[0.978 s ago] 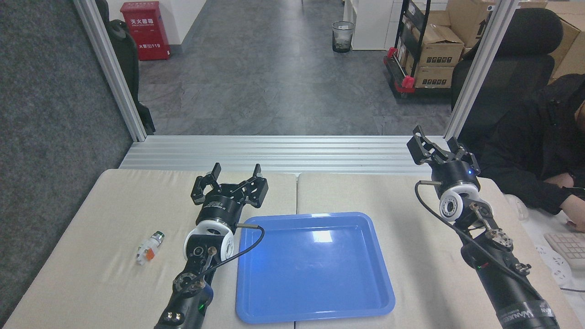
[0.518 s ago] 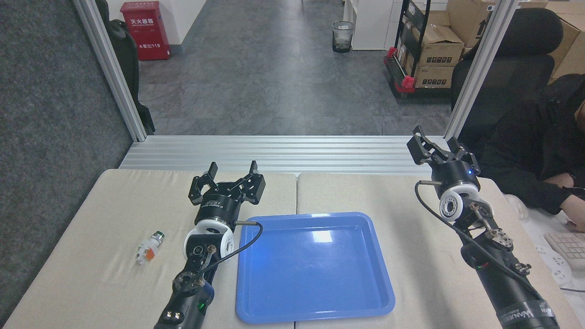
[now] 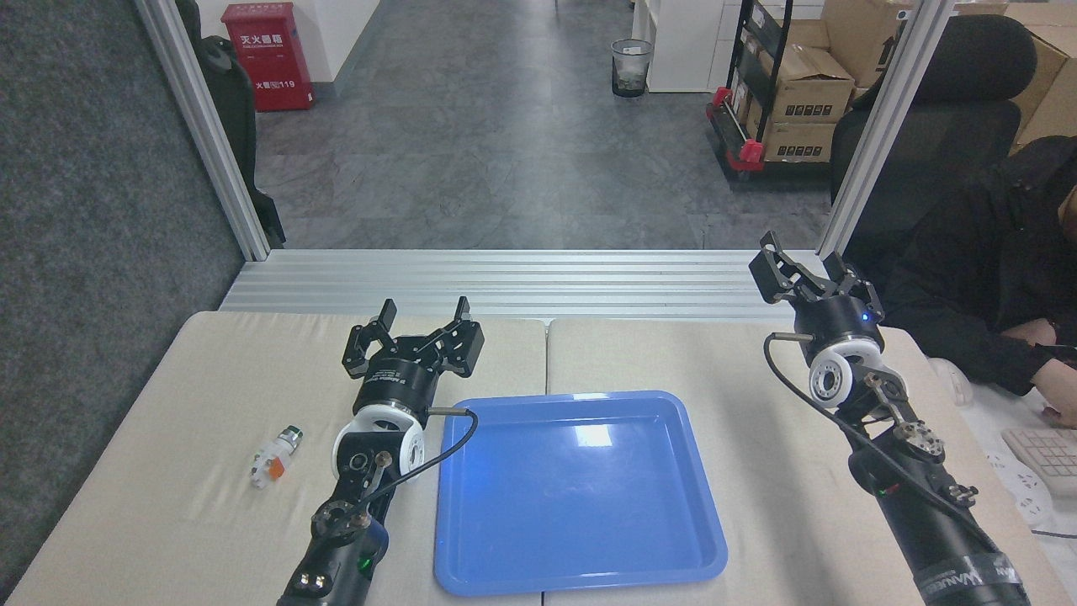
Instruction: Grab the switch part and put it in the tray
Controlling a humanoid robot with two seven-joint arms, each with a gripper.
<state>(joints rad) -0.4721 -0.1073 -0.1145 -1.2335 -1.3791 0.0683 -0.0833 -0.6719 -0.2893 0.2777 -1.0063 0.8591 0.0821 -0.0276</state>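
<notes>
Blue and glossy, the tray (image 3: 580,492) sits empty on the beige table (image 3: 715,362), and the switch part (image 3: 276,455) lies on the table well to its left, beyond the left arm. The left gripper (image 3: 418,324) hovers just behind the tray's far left corner with fingers spread. The right gripper (image 3: 806,265) hangs at the table's far right edge, also spread and holding nothing.

Both arms reach forward from the near edge — the left hand (image 3: 418,324) points away with its black fingers spread wide, holding nothing; the right hand (image 3: 806,268) is raised higher, tilted slightly left, fingers likewise parted and empty — cables loop beside both wrists
</notes>
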